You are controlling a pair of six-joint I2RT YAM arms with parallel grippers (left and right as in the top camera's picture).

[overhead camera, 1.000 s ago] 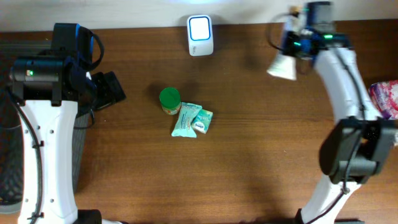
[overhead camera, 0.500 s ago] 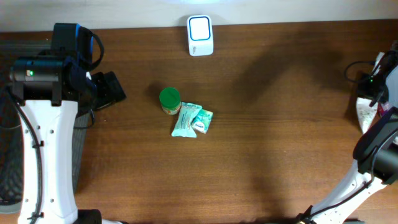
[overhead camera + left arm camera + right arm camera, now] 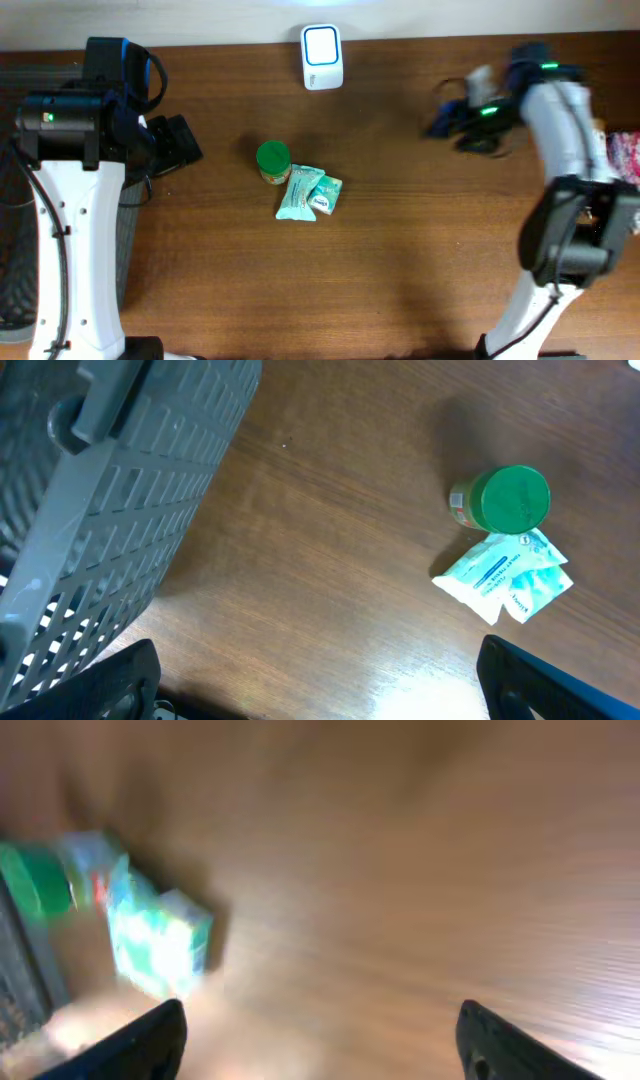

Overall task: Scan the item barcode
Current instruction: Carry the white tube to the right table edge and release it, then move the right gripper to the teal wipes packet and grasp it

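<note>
Brown wood-grain table (image 3: pixel 420 260) carries the items you have to scan: a small jar with a green lid (image 3: pixel 273 160) stands near the middle, and two teal-and-white packets (image 3: pixel 310 193) lie touching it on its near right side, overlapping each other. You have the white scanner (image 3: pixel 322 57) at the far edge of the table, well apart from them, its pale window facing up. Your left gripper (image 3: pixel 182 148) hangs over the left part of the table beside the grey slatted basket (image 3: pixel 110 500); its fingers (image 3: pixel 115 680) stand wide apart with nothing between them, and its wrist view looks down on the jar and packets. Your right gripper (image 3: pixel 450 125) is over the far right of the table, blurred with motion, well apart from the items. Its wrist view is smeared, yet you can make out both fingers (image 3: pixel 150 1040) spread wide and empty, with the packets and green lid off to the side. A pink wrapped package (image 3: pixel 622 155) sits at the right edge.
</note>
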